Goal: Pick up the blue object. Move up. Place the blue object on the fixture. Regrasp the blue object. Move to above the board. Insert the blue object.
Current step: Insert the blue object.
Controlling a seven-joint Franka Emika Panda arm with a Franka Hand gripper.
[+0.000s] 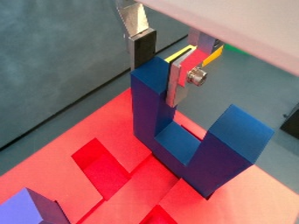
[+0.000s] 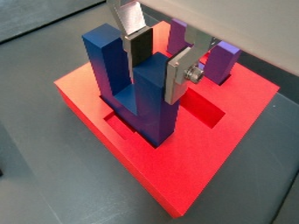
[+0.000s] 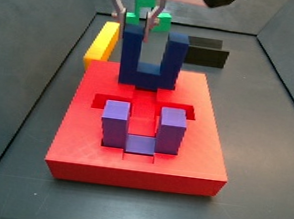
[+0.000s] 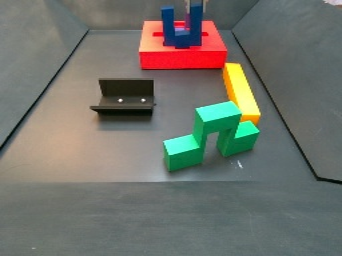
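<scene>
Wrist views both give us the gripper [image 2: 155,63] above the board [image 2: 222,166], fingers [image 2: 180,77] clamped on 1 prong of the blue object [image 2: 138,96]. We see the object upright, its 2 prongs pointing up, bridge still above the red slab. A side view shows the purple block [image 3: 141,127] seated in the board nearer the camera. We also see the fixture [image 4: 124,97], yellow bar [image 4: 241,90] and green block [image 4: 207,133] on the floor, the bar close to the board.

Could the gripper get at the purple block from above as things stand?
Probably not yet: the gripper is shut on the blue object at the board. The purple block itself stands uncovered.
</scene>
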